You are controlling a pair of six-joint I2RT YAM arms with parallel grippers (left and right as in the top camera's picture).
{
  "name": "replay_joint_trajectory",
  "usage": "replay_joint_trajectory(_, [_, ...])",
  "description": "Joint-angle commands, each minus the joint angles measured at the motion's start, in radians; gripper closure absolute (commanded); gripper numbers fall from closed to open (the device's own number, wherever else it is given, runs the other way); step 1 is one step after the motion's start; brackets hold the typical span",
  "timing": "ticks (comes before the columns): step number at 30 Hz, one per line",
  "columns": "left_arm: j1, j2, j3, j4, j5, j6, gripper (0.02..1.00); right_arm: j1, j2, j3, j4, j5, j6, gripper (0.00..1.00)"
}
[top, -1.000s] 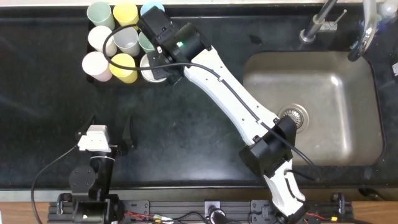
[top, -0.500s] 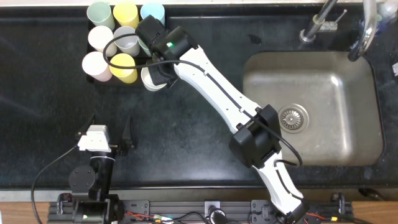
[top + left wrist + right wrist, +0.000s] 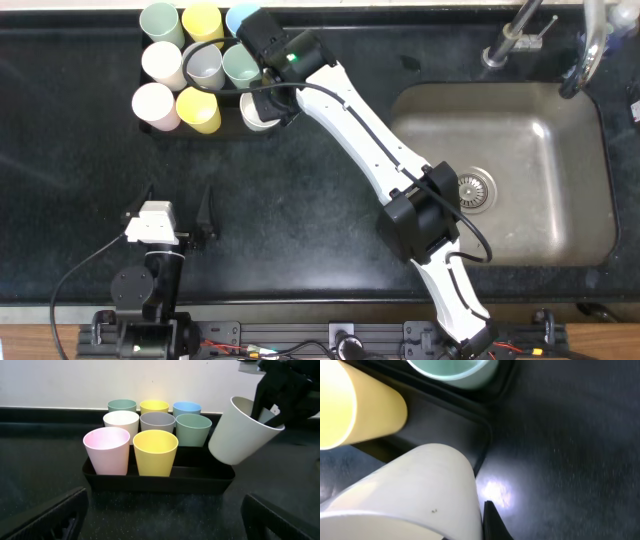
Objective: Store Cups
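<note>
Your right claw (image 3: 270, 407) was pinching the white cup (image 3: 242, 430) by the rim, tilting it above the tray's (image 3: 160, 482) empty near-right slot, I'd guess to line it up. Left claw (image 3: 178, 200) sat spread, well apart.

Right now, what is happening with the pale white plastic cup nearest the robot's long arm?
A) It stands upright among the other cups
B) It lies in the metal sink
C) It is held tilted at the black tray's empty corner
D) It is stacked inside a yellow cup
C: the pale white plastic cup leans at a clear slant in the right pincer, at the empty corner of the black tray.
</note>
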Motion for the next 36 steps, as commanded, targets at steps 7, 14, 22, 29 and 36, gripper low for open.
replay_joint_trajectory(7, [0.003,-0.01,-0.008,0.003,-0.005,-0.001,0.02,0.004,0.026,0.024,0.049,0.006,-0.05,0.958])
replay_joint_trajectory(14, [0.003,-0.01,-0.008,0.003,-0.005,-0.001,0.018,0.007,0.052,0.024,0.059,0.006,-0.051,0.958])
replay_joint_trajectory(22, [0.003,-0.01,-0.007,0.003,-0.005,-0.001,0.018,0.013,0.082,0.024,0.065,0.006,-0.058,0.956])
replay_joint_trajectory(29, [0.003,-0.01,-0.008,0.003,-0.005,-0.001,0.018,0.013,0.089,0.024,0.078,0.007,-0.058,0.958])
replay_joint_trajectory(36, [0.003,-0.01,-0.008,0.003,-0.005,-0.001,0.018,0.021,0.107,0.023,0.092,0.006,-0.07,0.958])
